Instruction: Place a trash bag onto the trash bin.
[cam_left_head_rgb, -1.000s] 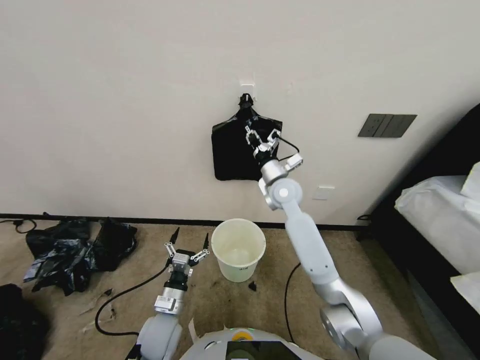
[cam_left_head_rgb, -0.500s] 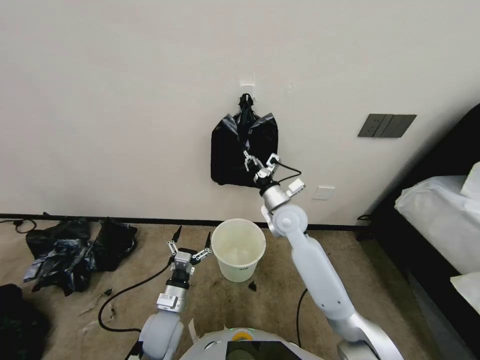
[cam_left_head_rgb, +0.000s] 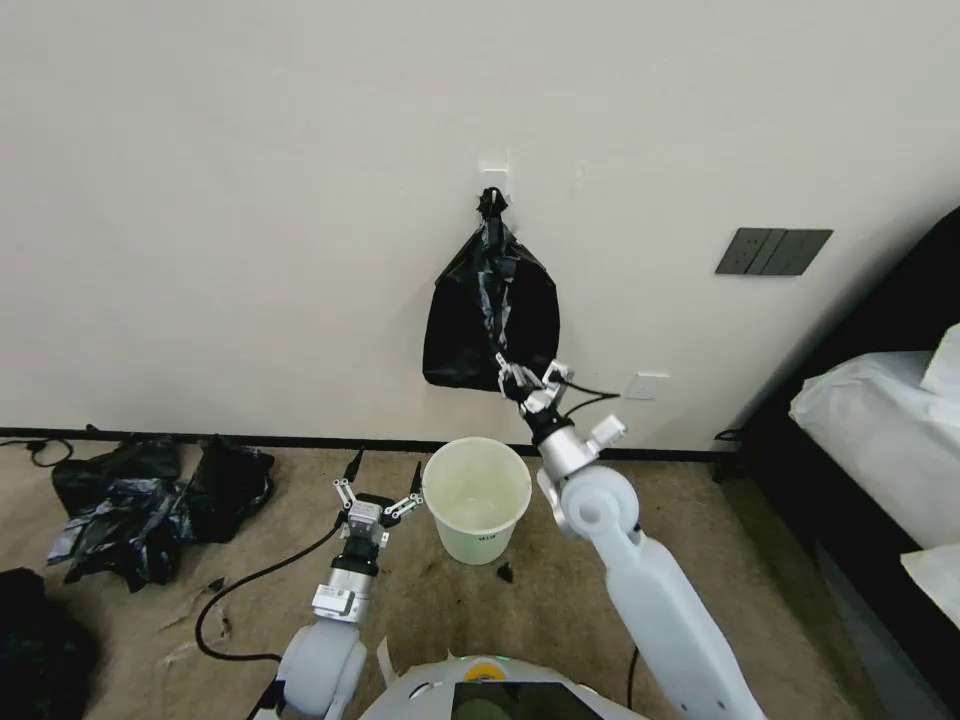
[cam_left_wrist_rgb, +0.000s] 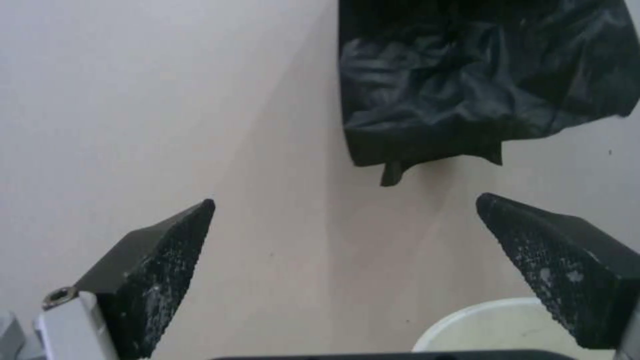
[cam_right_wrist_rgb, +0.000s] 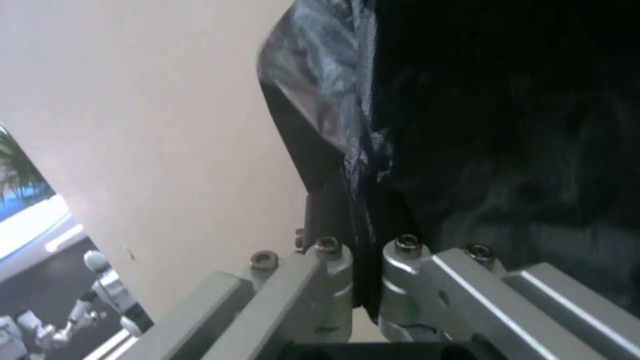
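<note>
Right gripper (cam_left_head_rgb: 531, 381) closed tight on a strand of the trash bag (cam_left_head_rgb: 497, 300), pinched film visible between the two fingers (cam_right_wrist_rgb: 331, 280) in the right wrist view; bag stretched down from the wall hook (cam_left_head_rgb: 492, 192) at 12 o'clock, hanging against the wall (cam_left_head_rgb: 250, 200) above the trash bin (cam_left_head_rgb: 477, 497). Right arm raised up from 5 o'clock, wrist just at 1 o'clock of the bin. Left gripper (cam_left_head_rgb: 381, 480) held low at 9 o'clock just beside the bin, jaws spread wide and empty, pointing up toward the bag.
</note>
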